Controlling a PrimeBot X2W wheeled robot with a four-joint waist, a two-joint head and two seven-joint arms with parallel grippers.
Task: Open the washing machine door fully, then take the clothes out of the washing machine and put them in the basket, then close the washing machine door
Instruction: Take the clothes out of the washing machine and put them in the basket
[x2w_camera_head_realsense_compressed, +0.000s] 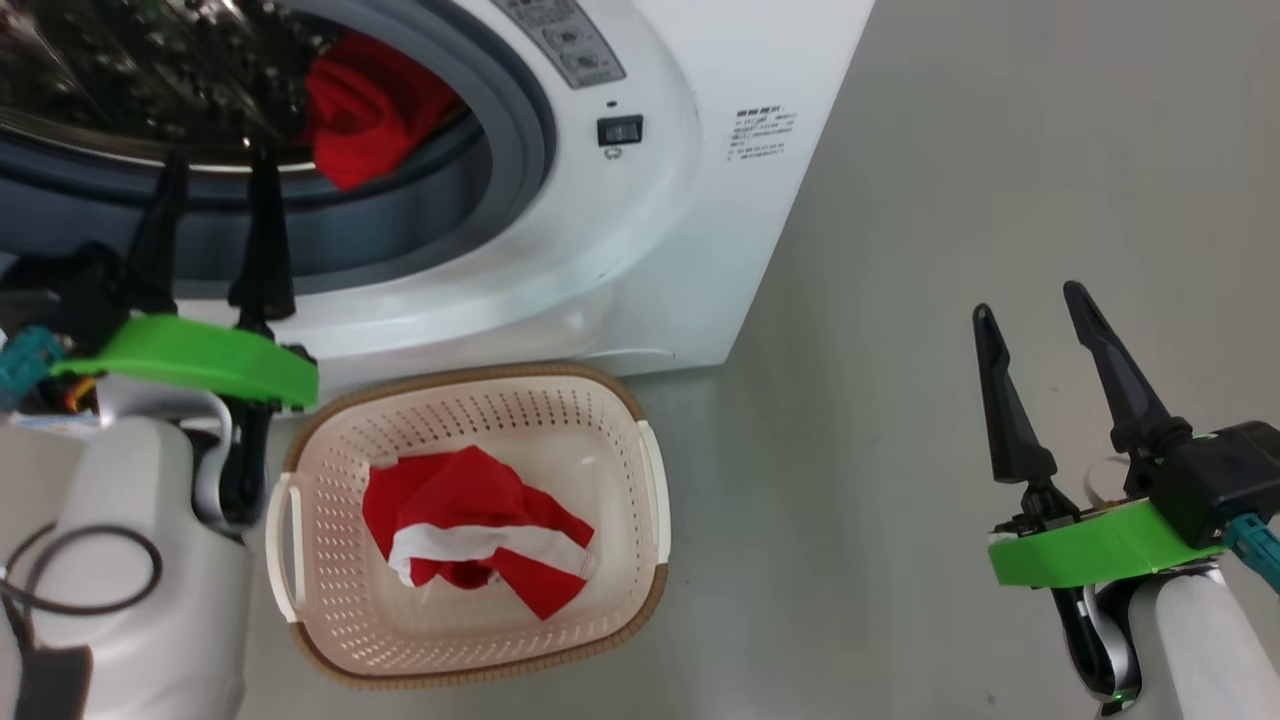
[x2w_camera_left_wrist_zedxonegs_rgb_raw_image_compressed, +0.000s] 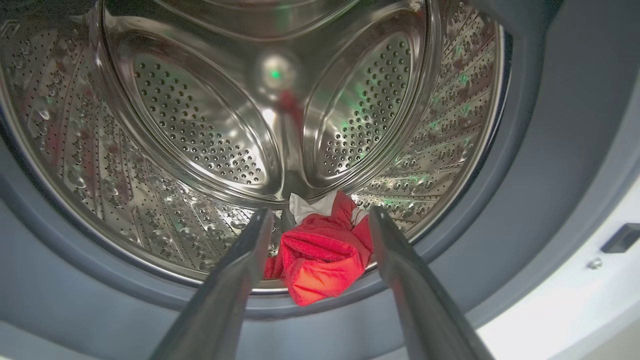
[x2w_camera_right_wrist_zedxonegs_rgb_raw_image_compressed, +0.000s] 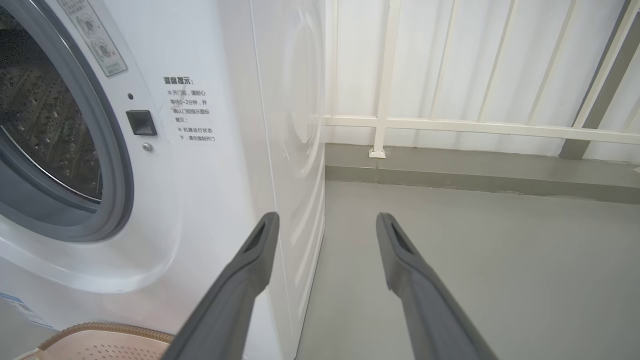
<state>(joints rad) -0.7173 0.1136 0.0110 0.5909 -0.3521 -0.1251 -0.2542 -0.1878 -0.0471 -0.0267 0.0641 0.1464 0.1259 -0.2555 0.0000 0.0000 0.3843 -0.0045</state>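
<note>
Right claw (x2w_camera_head_realsense_compressed: 1030, 300) hangs released at the near right, fingers spread over bare floor (x2w_camera_head_realsense_compressed: 900, 420) and well apart from the work. It looks parked there to leave the other arm room. Left of it, on the floor against the foot of the washing machine (x2w_camera_head_realsense_compressed: 700, 150), sits the basket (x2w_camera_head_realsense_compressed: 655, 480), placed right below the drum mouth so that a lift out becomes a short drop. One red-and-white garment (x2w_camera_head_realsense_compressed: 470, 530) already lies crumpled in it.

Farther in, the left claw (x2w_camera_head_realsense_compressed: 218, 158) is raised to the grey rubber ring (x2w_camera_head_realsense_compressed: 520, 130), also released and holding nothing. In the left wrist view its fingers (x2w_camera_left_wrist_zedxonegs_rgb_raw_image_compressed: 235, 280) frame the remaining red garment (x2w_camera_left_wrist_zedxonegs_rgb_raw_image_compressed: 320, 255), which lies bunched at the near lip of the steel drum (x2w_camera_left_wrist_zedxonegs_rgb_raw_image_compressed: 200, 125), partly spilling over the edge. Claw and cloth are apart, though lined up.

My judgement is that the unloading is about half done. The next reach should go down onto that bundle, and closing the door comes after.
</note>
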